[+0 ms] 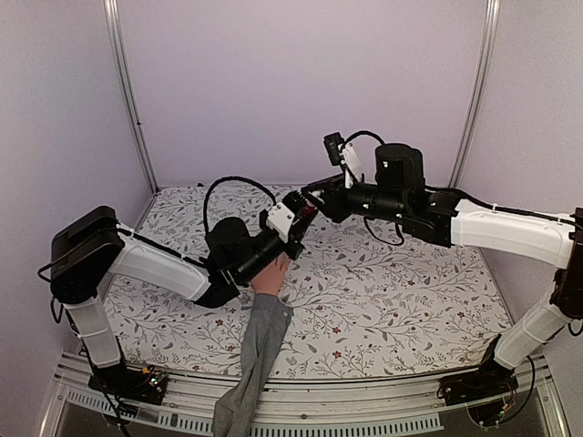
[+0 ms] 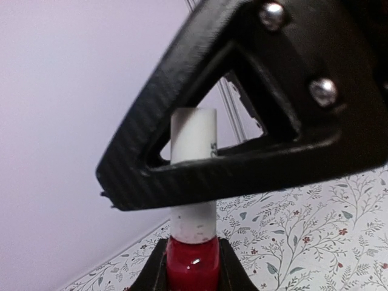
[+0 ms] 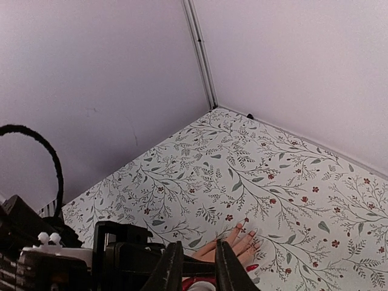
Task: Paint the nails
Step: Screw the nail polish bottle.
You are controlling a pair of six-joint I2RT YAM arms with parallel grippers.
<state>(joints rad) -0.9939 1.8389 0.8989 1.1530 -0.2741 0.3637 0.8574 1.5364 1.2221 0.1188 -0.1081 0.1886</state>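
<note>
Left hand (image 1: 290,221) grips the bottle (image 2: 193,267), right hand (image 3: 194,267) clamps its cap (image 2: 193,136); nails (image 3: 251,233) lie just below, fingers (image 3: 233,242) pointing away.

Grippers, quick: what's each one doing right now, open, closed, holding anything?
Left gripper: closed on the red bottle.
Right gripper: closed, apparently on the bottle's white cap.

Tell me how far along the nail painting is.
Barely started. One nail on the mannequin hand looks red. In hand: the left fingers grip the red bottle, and the right fingers pinch its white cap, which sits on it. Still to do: the other nails in view look bare.
</note>
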